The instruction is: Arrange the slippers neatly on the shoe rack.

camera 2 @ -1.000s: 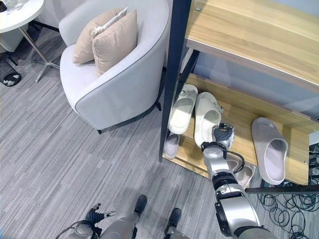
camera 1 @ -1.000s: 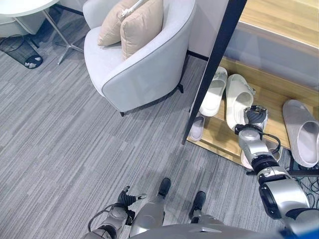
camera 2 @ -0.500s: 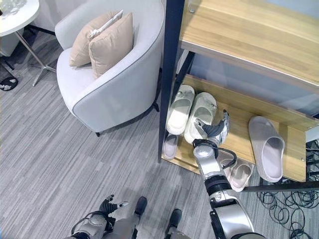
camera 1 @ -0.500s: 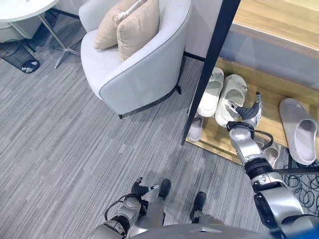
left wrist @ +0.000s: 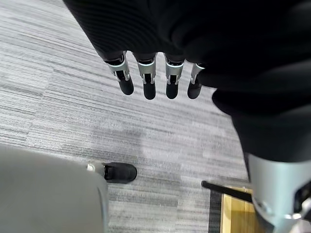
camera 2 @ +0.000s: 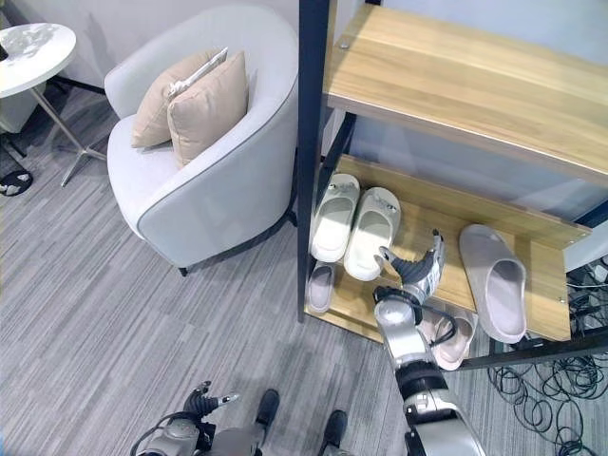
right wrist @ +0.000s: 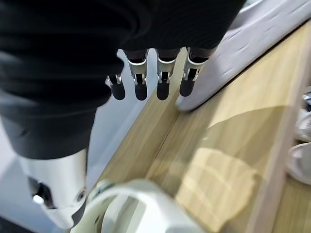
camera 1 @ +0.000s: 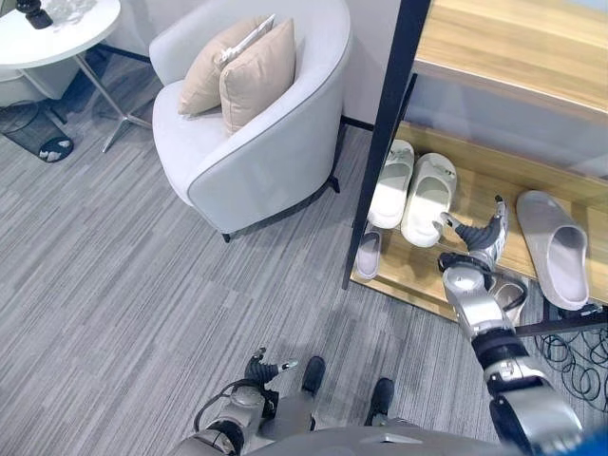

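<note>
Two white slippers (camera 1: pixel 390 185) (camera 1: pixel 427 198) lie side by side at the left end of the wooden shoe rack's shelf (camera 1: pixel 480 195). A grey slipper (camera 1: pixel 551 249) lies alone at the right end. My right hand (camera 1: pixel 480 237) hovers open over the shelf between them, just right of the nearer white slipper's heel, thumb spread and holding nothing. In the right wrist view its straight fingers (right wrist: pixel 150 80) point at the grey slipper (right wrist: pixel 262 43). My left hand (camera 1: pixel 261 369) hangs open low over the carpet.
The rack's black post (camera 1: pixel 385 142) stands just left of the white pair. Two small pale slippers (camera 1: pixel 369 255) (camera 1: pixel 508 294) lie on the level below. A grey armchair (camera 1: pixel 256 142) with beige cushions and a round white table (camera 1: pixel 57 33) stand to the left.
My right hand has come off the right white slipper and risen a little; that slipper now lies straight beside its mate. The camera has shifted too.
</note>
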Available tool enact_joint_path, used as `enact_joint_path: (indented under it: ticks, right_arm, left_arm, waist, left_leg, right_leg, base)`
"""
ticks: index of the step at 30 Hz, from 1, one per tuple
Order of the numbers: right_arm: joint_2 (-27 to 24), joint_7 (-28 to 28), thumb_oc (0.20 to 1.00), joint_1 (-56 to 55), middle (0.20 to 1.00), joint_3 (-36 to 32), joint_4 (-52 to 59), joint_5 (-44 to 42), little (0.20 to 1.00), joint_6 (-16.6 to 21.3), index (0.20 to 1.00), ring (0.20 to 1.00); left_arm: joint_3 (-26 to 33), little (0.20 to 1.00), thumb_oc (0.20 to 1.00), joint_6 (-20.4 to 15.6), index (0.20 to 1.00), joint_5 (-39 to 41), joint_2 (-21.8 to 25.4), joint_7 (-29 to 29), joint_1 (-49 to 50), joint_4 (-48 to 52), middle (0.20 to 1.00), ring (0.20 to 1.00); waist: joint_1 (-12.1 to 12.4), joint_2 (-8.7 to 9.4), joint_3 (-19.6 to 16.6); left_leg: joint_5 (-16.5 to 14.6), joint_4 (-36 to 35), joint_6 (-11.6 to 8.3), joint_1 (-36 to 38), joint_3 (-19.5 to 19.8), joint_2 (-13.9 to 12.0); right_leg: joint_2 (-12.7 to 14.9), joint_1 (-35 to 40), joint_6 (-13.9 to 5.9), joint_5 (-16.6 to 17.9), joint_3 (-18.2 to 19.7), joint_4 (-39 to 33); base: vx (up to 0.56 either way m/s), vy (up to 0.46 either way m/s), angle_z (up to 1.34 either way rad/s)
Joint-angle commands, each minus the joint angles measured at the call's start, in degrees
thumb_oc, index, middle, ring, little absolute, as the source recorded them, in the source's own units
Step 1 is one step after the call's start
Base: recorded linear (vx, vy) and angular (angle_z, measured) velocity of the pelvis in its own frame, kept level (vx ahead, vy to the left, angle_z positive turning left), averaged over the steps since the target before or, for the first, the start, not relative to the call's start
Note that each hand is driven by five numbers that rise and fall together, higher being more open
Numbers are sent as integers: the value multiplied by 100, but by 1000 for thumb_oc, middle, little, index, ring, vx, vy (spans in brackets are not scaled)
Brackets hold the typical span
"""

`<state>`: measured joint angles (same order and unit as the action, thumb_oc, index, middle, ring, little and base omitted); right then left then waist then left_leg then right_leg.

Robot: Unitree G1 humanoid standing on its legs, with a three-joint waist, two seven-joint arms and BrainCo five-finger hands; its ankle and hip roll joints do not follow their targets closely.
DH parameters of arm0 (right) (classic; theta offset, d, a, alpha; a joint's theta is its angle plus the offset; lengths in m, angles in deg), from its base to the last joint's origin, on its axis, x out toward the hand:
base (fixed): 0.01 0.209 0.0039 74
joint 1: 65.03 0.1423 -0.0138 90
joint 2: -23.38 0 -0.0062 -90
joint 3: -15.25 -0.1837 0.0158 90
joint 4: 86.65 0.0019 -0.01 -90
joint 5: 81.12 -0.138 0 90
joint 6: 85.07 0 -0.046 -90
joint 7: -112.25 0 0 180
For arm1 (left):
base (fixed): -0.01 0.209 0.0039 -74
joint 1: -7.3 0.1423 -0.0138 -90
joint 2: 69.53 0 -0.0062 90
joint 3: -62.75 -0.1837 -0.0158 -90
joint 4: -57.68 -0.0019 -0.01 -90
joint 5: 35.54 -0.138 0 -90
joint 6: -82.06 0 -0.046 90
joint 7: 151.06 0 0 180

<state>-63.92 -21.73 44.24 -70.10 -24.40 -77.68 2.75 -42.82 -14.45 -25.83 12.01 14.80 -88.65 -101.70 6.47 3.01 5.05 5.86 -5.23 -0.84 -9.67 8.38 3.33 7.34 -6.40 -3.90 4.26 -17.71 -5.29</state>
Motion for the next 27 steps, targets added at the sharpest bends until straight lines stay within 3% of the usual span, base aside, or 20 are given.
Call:
enact_joint_path:
  ticks: [1,3,7,9,12,21,27]
  right_arm:
    - [-368,-67,1000,-42,1000,-225,680,322,1000,470,1000,1000]
    - [-700,-256,1000,-45,1000,-470,-32,236,1000,632,1000,1000]
    - [-1251,-376,1000,-17,1000,-463,-841,406,1000,604,1000,1000]
    - [-1740,-448,1000,61,1000,-453,-1269,766,1000,365,1000,1000]
    - [-2090,-521,1000,122,1000,-337,-1335,1269,1000,31,1000,1000]
    - [-2309,-634,1000,403,1000,-185,-1568,1678,1000,-474,1000,1000]
    - [-2140,-573,1000,404,1000,-361,-1868,1195,1000,-579,1000,1000]
  left_arm:
    - [-10,1000,1000,0,1000,-382,130,-81,-140,-502,1000,1000]
    - [26,1000,1000,-133,1000,-524,229,42,-47,-505,1000,1000]
    - [-12,1000,1000,-166,1000,-611,240,191,68,-603,1000,1000]
    - [-53,1000,1000,-175,1000,-651,256,277,120,-636,1000,1000]
    - [-64,1000,1000,-176,1000,-626,241,315,120,-623,1000,1000]
    - [-137,1000,1000,-160,1000,-534,168,366,180,-599,1000,1000]
    - [-131,1000,1000,-87,1000,-410,132,350,204,-657,1000,1000]
  waist:
    - [92,203,-90]
    - [86,178,-154]
    - [84,154,-227]
    - [85,131,-266]
    - [55,86,-279]
    - [-11,-62,-290]
    - [-78,-153,-307]
  left_leg:
    - [-528,23,-58,-5,-157,-137]
    - [-554,23,-67,84,-180,-151]
    - [-576,23,-80,176,-247,-179]
    - [-570,23,-102,224,-311,-218]
    - [-557,23,-118,256,-375,-259]
    - [-511,23,-158,237,-486,-341]
    - [-500,23,-183,198,-487,-340]
  right_leg:
    - [629,376,-517,248,67,29]
    - [620,441,-524,225,58,29]
    - [592,496,-523,188,94,29]
    - [563,535,-525,167,112,29]
    - [518,537,-509,151,163,29]
    - [428,468,-472,116,250,29]
    - [407,449,-448,97,241,29]
  base:
    - [33,-45,-2]
    - [46,-45,0]
    - [24,-46,-14]
    - [0,-87,-14]
    - [-7,-70,-4]
    - [0,-54,-9]
    - [28,-34,0]
